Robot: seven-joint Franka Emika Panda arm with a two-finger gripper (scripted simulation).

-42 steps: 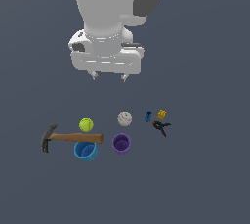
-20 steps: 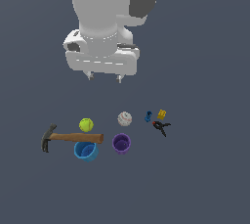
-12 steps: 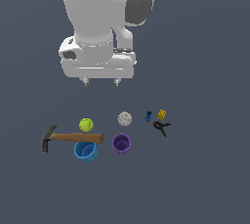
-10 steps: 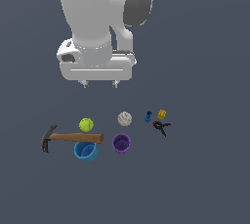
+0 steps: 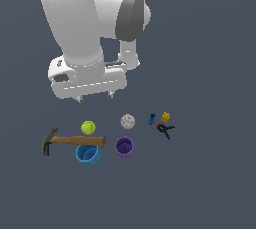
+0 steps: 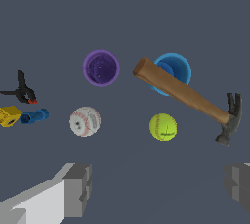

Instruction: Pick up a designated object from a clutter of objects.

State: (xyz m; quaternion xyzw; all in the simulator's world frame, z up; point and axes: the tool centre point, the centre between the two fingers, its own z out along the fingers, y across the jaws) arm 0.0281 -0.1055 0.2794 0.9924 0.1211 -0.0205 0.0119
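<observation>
Exterior view: arm has swung toward the view's left over the last two seconds, and the gripper now hangs above the tennis ball, well clear of the clutter. Jaws wide, nothing held. Hammer lies flat at about 7 o'clock from the gripper, handle touching the blue cup rim, ball just beside it. Purple cup sits off the handle end. So it's lining up on the hammer; descent still to do, and the cup crowds the handle.

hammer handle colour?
Brown wood, on the claw hammer with dark metal head; the wrist view shows it best.
</observation>
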